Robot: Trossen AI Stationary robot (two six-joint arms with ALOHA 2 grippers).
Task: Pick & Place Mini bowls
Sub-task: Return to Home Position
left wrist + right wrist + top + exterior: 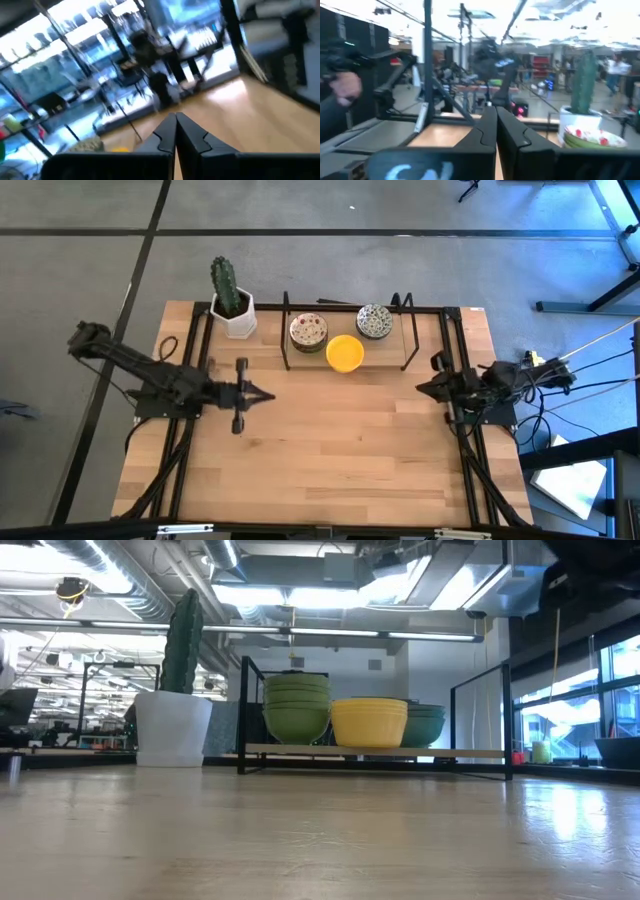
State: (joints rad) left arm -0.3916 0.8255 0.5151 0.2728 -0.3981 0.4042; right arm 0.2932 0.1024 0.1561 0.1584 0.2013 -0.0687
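So the wooden table (330, 470) has a black rack (287, 340) along its far edge, with a white cactus pot (236, 315) just beside it on the left arm's side. The mini bowls (345, 352) sit on the rack in 3 stacks: red-speckled, yellow and grey-green. The left gripper (270, 394) and right gripper (419, 388) hang at opposite sides, well apart from the rack, fingers pinched together and empty.
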